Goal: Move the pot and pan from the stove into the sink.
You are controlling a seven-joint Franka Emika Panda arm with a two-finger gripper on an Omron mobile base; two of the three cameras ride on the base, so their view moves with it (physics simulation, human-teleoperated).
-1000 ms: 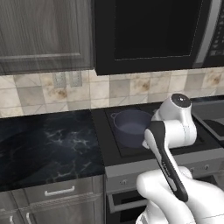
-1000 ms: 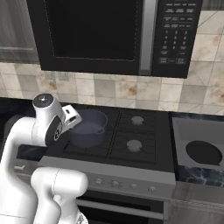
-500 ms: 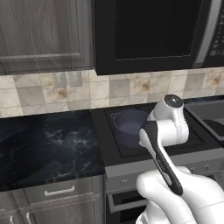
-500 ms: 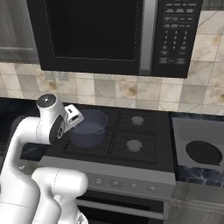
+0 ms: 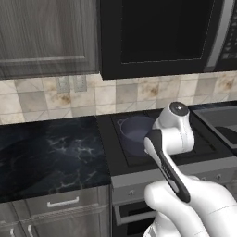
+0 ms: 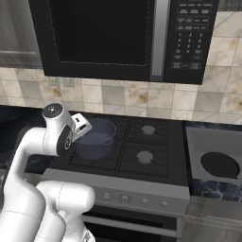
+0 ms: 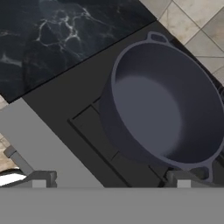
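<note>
So the stove (image 6: 142, 151) takes up most of the scene, black cooktop with grates and a steel knob panel, dark marbled countertop (image 5: 46, 152) to its left and a big black microwave (image 6: 123, 38) hanging overhead. The pot (image 7: 168, 105) sits on the stove's left side, toward the front, empty, no lid. Over on the right there's a grey basin with the pan (image 6: 220, 164) lying in it, looks like the sink (image 6: 196, 142), so I'd guess the pot is the one left to move. The gripper (image 7: 109, 178) hangs just above and beside the pot with its fingers spread wide, holding nothing. My read: the pot looks like heavy, rigid metal with smooth, slippery walls, so pinching the rim next to one of the little loop handles (image 7: 157, 37) seems the safest hold, and it'll want to tip if grabbed off-centre.
</note>
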